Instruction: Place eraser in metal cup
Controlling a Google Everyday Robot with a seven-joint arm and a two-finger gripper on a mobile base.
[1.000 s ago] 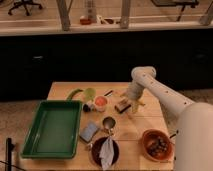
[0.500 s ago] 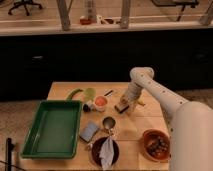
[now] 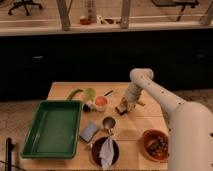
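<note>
I'm keeping the gripper (image 3: 123, 104) down at the eraser (image 3: 120, 110) on the counter (image 3: 134, 131), near the metal cup (image 3: 108, 122); I cannot tell whether it's gripping.

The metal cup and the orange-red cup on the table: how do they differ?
The metal cup is silver-grey with a dark inside; the orange-red cup is bright with a pale rim. The metal cup stands nearer the table's front, the orange-red cup farther back. Both are small, round and upright. The gripper hovers just right of the orange-red cup in the picture.
</note>
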